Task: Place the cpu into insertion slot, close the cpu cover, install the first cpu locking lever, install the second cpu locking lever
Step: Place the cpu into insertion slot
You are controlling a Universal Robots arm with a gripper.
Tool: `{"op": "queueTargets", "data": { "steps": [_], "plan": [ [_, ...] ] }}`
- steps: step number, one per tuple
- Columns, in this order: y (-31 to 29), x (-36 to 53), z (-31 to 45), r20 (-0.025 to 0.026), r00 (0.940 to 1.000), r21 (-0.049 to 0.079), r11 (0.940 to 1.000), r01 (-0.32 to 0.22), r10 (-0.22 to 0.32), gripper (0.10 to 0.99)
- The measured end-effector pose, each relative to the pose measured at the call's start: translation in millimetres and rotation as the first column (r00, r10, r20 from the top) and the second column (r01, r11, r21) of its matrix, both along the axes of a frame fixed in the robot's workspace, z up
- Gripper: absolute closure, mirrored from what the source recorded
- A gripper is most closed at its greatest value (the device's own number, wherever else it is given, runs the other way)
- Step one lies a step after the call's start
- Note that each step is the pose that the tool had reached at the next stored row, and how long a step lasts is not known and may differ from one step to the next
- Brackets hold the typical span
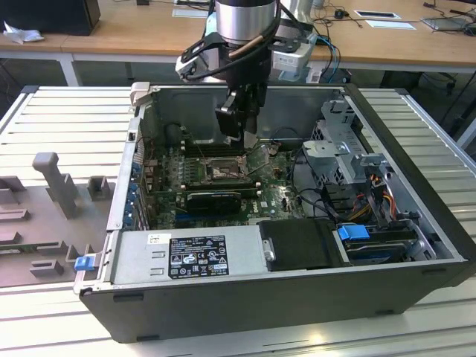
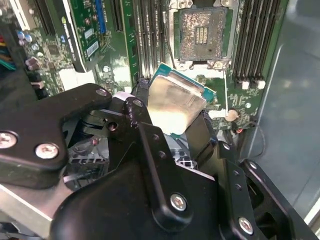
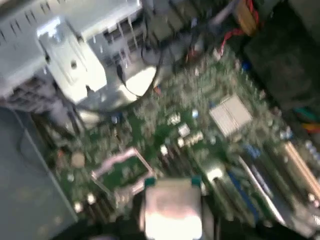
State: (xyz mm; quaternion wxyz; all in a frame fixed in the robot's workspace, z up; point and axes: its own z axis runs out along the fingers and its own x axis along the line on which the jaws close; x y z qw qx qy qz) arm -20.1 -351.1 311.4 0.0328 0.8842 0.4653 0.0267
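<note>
- Silver-topped cpu [image 2: 176,102] sits clamped in the gripper [image 2: 170,116], tilted, green edge showing; seen in both wrist views [image 3: 172,207].
- Slot [image 2: 202,35] lies uncovered w/ contact field bare; cpu is near it but apart, not seated.
- Ext. view: gripper [image 1: 245,137] hangs inside the case [image 1: 223,297], over the board [image 1: 271,197], just beside the slot [image 1: 223,171].

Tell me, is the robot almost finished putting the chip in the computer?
Not nearly. Nothing looks finished yet: the insertion slot is empty, its pale contacts bare. Right now the gripper is shut on the cpu, holding it tilted above the motherboard, short of the slot. Seating it, covering it and locking it are all left.
</note>
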Motion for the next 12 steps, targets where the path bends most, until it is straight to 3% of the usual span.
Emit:
{"op": "queueTargets", "data": {
  "steps": [3,4,8,12],
  "plan": [
    [0.1,-0.1,-3.3,0.0001,0.9967,-0.001,0.9967,0.081,-0.081,0.545],
    [0.8,-0.1,-4.2,0.0002,0.9977,-0.006,0.9977,0.068,-0.068,0.545],
    [0.9,0.0,-6.9,0.0002,0.9999,-0.006,0.9999,-0.012,0.012,0.545],
    [0.9,0.0,-9.2,0.0003,0.9932,-0.003,0.9932,-0.116,0.116,0.545]
  ]
}}
